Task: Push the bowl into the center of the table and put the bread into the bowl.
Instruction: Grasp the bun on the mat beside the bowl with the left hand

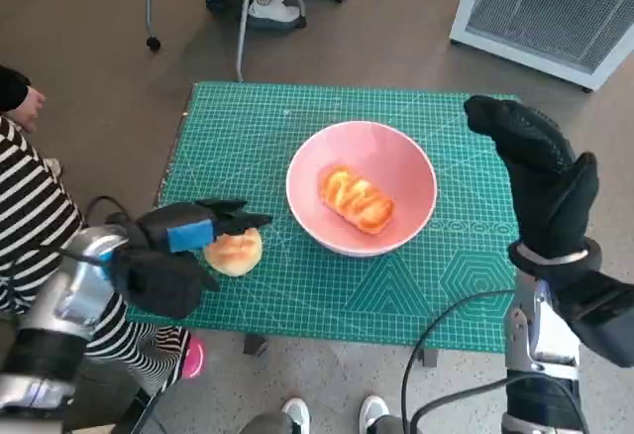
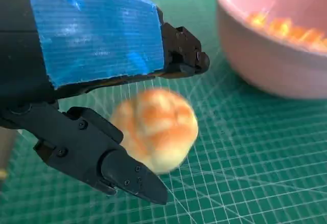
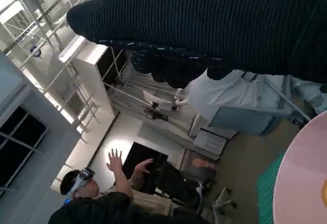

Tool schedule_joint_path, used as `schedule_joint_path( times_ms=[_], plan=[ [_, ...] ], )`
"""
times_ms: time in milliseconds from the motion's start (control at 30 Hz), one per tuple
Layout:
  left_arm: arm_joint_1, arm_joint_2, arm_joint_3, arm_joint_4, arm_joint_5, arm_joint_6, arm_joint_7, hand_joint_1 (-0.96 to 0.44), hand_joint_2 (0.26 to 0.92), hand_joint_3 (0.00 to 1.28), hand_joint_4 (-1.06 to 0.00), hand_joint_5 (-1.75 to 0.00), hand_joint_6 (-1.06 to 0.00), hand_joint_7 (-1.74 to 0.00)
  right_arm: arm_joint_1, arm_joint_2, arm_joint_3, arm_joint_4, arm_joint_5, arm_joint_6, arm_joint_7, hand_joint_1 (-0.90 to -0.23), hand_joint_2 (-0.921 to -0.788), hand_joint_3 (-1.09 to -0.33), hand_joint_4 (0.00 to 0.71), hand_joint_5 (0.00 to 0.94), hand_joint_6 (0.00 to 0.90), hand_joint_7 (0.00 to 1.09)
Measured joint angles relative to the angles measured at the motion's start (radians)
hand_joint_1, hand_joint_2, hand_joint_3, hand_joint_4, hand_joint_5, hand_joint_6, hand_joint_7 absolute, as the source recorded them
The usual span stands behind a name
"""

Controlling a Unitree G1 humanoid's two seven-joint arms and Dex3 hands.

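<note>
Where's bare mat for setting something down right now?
Free: the far strip behind the pink bowl, and the near strip between bowl and table edge. Crowded: left of the bowl, where the left hand surrounds the bread roll.

A pink bowl (image 1: 362, 188) stands upright near the middle of the green mat, round and glossy. Inside it lies a long golden bread (image 1: 356, 199), glazed orange on top, set at a slant. A second piece, a small round bun (image 1: 235, 253), pale with a browned top, rests on the mat just beside the bowl.
</note>
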Motion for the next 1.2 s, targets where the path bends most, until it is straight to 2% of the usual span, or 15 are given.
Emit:
schedule_joint_path(
  times_ms=[200,367,433,467,500,533,567,600,633,667,767,900,1033,1200],
  plan=[
    [-0.077,-0.045,-0.041,0.169,0.027,-0.021,0.033,-0.17,0.718,0.0,-0.22,-0.03,-0.27,-0.02,0.007,-0.004,-0.004,-0.018,0.0,0.011,0.0,-0.749,-0.921,-0.702,0.161,0.0,0.045,0.5],
    [-0.13,-0.069,-0.071,0.271,0.054,-0.028,0.086,-0.11,0.741,0.03,-0.42,-0.04,-0.49,-0.07,0.013,-0.004,-0.005,-0.035,-0.003,0.02,-0.001,-0.754,-0.921,-0.702,0.16,0.0,0.041,0.49],
    [-0.14,-0.074,-0.085,0.299,0.076,-0.031,0.121,-0.08,0.756,0.07,-0.58,-0.06,-0.63,-0.13,0.016,-0.004,-0.006,-0.04,-0.004,0.022,-0.002,-0.755,-0.921,-0.702,0.159,0.0,0.04,0.49],
    [-0.143,-0.076,-0.093,0.31,0.089,-0.033,0.146,-0.07,0.755,0.09,-0.62,-0.05,-0.65,-0.16,0.018,-0.004,-0.007,-0.042,-0.004,0.023,-0.002,-0.755,-0.921,-0.702,0.159,0.0,0.04,0.49],
    [-0.146,-0.078,-0.098,0.318,0.102,-0.036,0.167,-0.06,0.751,0.14,-0.72,-0.07,-0.68,-0.28,0.019,-0.004,-0.007,-0.043,-0.004,0.024,-0.003,-0.756,-0.921,-0.702,0.159,0.0,0.04,0.49],
    [-0.149,-0.079,-0.106,0.326,0.114,-0.039,0.19,-0.05,0.746,0.16,-0.76,-0.07,-0.67,-0.34,0.02,-0.004,-0.008,-0.043,-0.004,0.025,-0.003,-0.756,-0.921,-0.702,0.159,0.0,0.04,0.49],
    [-0.153,-0.08,-0.115,0.335,0.125,-0.044,0.22,-0.16,0.804,0.15,-0.84,-0.1,-0.66,-0.68,0.021,-0.004,-0.009,-0.044,-0.005,0.026,-0.004,-0.756,-0.921,-0.702,0.159,0.0,0.039,0.49],
    [-0.154,-0.08,-0.119,0.341,0.139,-0.047,0.241,-0.24,0.846,0.14,-0.89,-0.12,-0.65,-0.9,0.021,-0.004,-0.009,-0.045,-0.005,0.027,-0.005,-0.757,-0.921,-0.702,0.159,0.0,0.039,0.49],
    [-0.155,-0.08,-0.126,0.347,0.151,-0.053,0.27,-0.24,0.846,0.14,-0.89,-0.12,-0.65,-0.9,0.022,-0.004,-0.009,-0.047,-0.005,0.028,-0.005,-0.757,-0.921,-0.702,0.159,0.0,0.039,0.49],
    [-0.156,-0.08,-0.133,0.353,0.161,-0.061,0.302,-0.12,0.882,0.09,-0.84,-0.55,-0.62,-1.07,0.022,-0.004,-0.009,-0.049,-0.005,0.028,-0.006,-0.757,-0.921,-0.702,0.158,0.0,0.039,0.49],
    [-0.163,-0.079,-0.15,0.367,0.187,-0.079,0.365,-0.04,0.907,0.05,-0.8,-0.89,-0.62,-1.16,0.022,-0.004,-0.009,-0.052,-0.006,0.028,-0.006,-0.758,-0.921,-0.702,0.157,0.0,0.039,0.49],
    [-0.168,-0.074,-0.166,0.378,0.21,-0.101,0.428,-0.01,0.911,0.03,-0.79,-1.02,-0.64,-1.14,0.022,-0.004,-0.009,-0.052,-0.006,0.028,-0.006,-0.752,-0.921,-0.702,0.152,0.0,0.039,0.49],
    [-0.168,-0.062,-0.175,0.377,0.222,-0.126,0.461,0.0,0.911,0.02,-0.8,-1.04,-0.66,-1.14,0.022,-0.004,-0.01,-0.05,-0.006,0.028,-0.006,-0.748,-0.921,-0.703,0.15,0.0,0.039,0.49],
    [-0.164,-0.052,-0.169,0.361,0.214,-0.152,0.461,0.0,0.911,0.02,-0.8,-1.03,-0.66,-1.15,0.022,-0.004,-0.01,-0.046,-0.006,0.027,-0.006,-0.748,-0.921,-0.703,0.15,0.0,0.039,0.49]
  ],
)
